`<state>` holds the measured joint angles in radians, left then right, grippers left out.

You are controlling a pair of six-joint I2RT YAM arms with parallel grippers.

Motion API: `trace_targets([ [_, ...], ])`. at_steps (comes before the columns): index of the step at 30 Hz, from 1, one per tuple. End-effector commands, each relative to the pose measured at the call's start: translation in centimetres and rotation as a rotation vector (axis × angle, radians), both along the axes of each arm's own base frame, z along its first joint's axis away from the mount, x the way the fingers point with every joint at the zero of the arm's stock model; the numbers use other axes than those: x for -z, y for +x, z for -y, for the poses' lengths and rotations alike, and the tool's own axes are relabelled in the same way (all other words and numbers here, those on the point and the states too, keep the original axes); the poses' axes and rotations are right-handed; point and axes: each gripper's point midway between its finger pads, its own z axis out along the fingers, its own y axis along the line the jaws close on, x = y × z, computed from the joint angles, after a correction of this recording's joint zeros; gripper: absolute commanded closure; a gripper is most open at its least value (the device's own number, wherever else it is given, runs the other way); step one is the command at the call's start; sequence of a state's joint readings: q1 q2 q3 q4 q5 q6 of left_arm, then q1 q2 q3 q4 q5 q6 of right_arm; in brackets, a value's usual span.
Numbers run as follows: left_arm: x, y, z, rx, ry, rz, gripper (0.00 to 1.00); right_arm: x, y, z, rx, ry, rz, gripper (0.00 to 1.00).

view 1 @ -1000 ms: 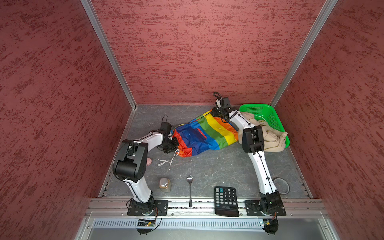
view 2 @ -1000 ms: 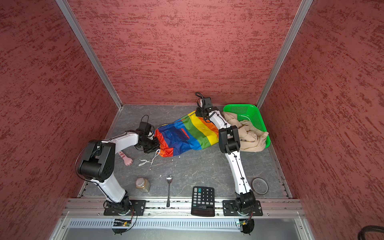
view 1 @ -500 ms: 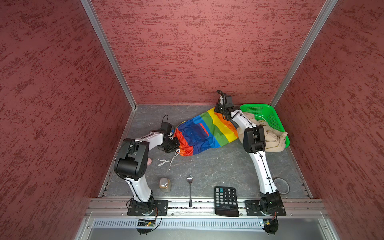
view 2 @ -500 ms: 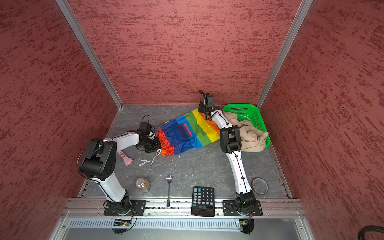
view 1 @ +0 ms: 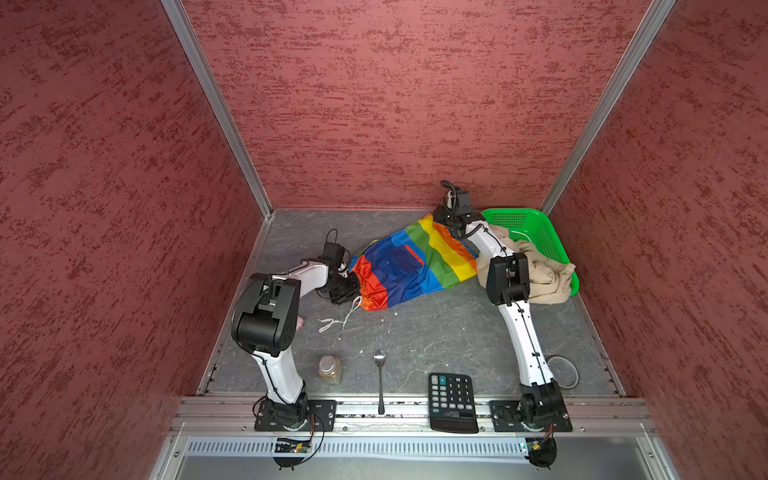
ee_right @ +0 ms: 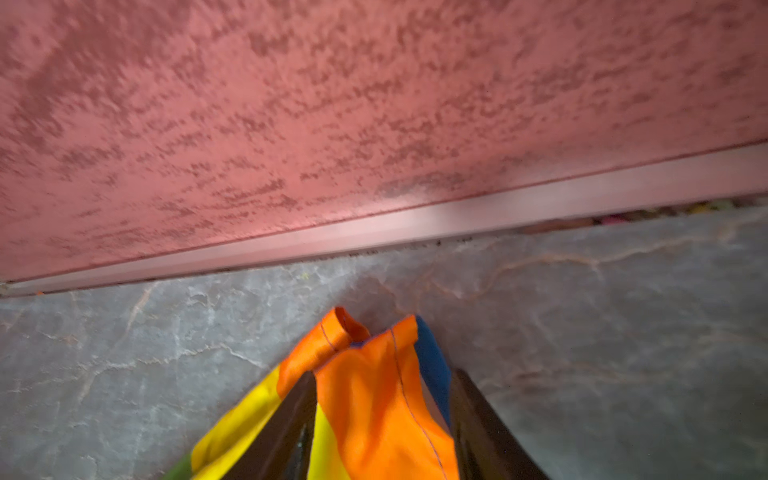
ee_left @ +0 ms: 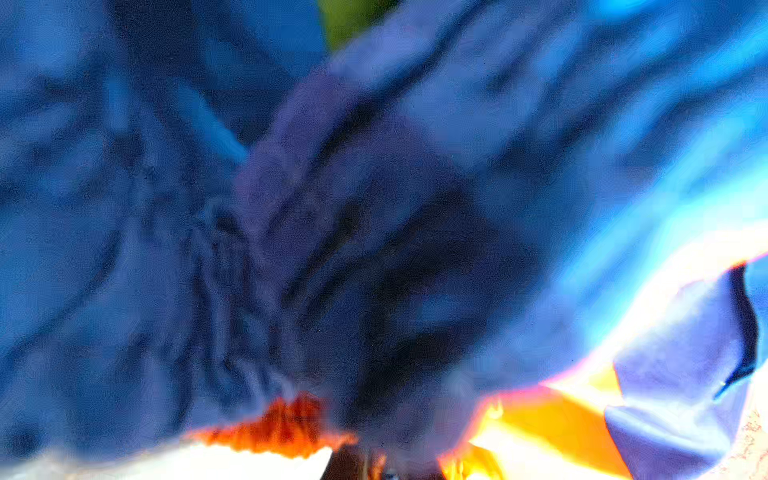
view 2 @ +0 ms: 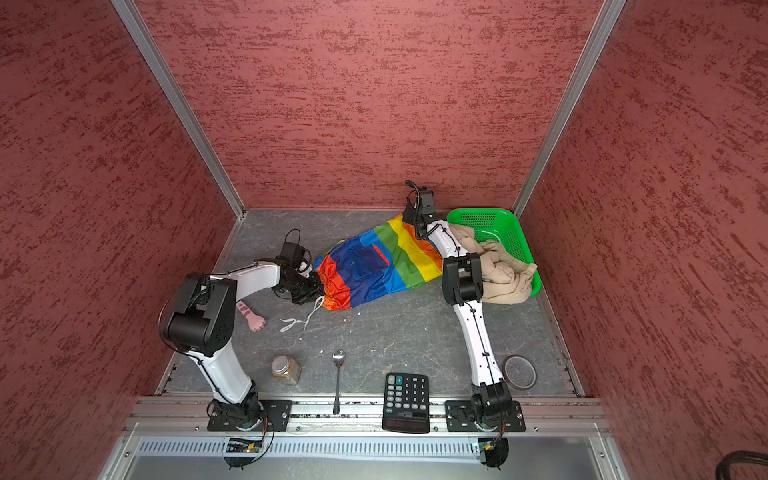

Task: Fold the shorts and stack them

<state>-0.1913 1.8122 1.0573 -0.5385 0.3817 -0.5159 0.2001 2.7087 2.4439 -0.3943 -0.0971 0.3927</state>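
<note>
Rainbow shorts, both top views: the rainbow shorts [view 1: 411,266] [view 2: 374,266] are spread in a slant across the far half of the table [view 1: 436,332], between the two grippers.
Drawstring, both top views: the white drawstring [view 1: 336,320] [view 2: 299,322] trails from the waistband onto the table.
Left gripper, both top views: the left gripper [view 1: 349,286] [view 2: 311,291] is clamped on the gathered waistband end.
Right gripper, both top views: the right gripper [view 1: 442,218] [view 2: 409,220] sits at the far orange corner, beside the green basket [view 1: 552,232].
Beige shorts, both top views: the beige shorts [view 1: 540,270] [view 2: 503,270] are bunched up, half in the basket and spilling over its near rim.
Left wrist view: blurred blue and orange cloth of the rainbow shorts [ee_left: 374,208] fills the frame.
Right wrist view: the fingers [ee_right: 286,424] stand apart with the orange hem corner [ee_right: 374,395] loose between them, over the grey table near the red wall [ee_right: 374,104].
</note>
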Motion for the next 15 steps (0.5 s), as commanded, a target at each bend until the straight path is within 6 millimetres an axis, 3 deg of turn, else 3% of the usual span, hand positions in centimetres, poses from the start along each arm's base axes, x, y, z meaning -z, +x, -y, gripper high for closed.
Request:
trace_targets([
  [1, 0.6, -1.3, -1.4, -0.013, 0.076, -0.059, 0.89, -6.9, -2.1, 0.5, 0.024, -0.083, 0.06, 0.43],
  [3, -0.2, -1.3, -1.7, -0.021, 0.079, -0.049, 0.89, -9.2, -4.3, -0.4, 0.005, -0.101, 0.102, 0.41],
  [7, -1.2, -1.5, -2.8, -0.051, 0.087, -0.047, 0.89, -10.8, -9.7, -3.5, -0.071, -0.04, 0.132, 0.41],
  [9, -1.7, -1.4, -3.6, -0.074, 0.083, -0.052, 0.89, -9.8, -12.4, -5.7, -0.13, 0.004, 0.104, 0.55],
  [12, -2.9, -1.0, -4.7, -0.106, 0.074, -0.043, 0.89, -7.4, -16.0, -9.8, -0.224, 0.035, 0.044, 0.88],
  [15, -4.6, -0.6, -5.5, -0.124, 0.069, -0.012, 0.89, -5.3, -19.0, -13.2, -0.285, 0.065, -0.021, 0.99],
])
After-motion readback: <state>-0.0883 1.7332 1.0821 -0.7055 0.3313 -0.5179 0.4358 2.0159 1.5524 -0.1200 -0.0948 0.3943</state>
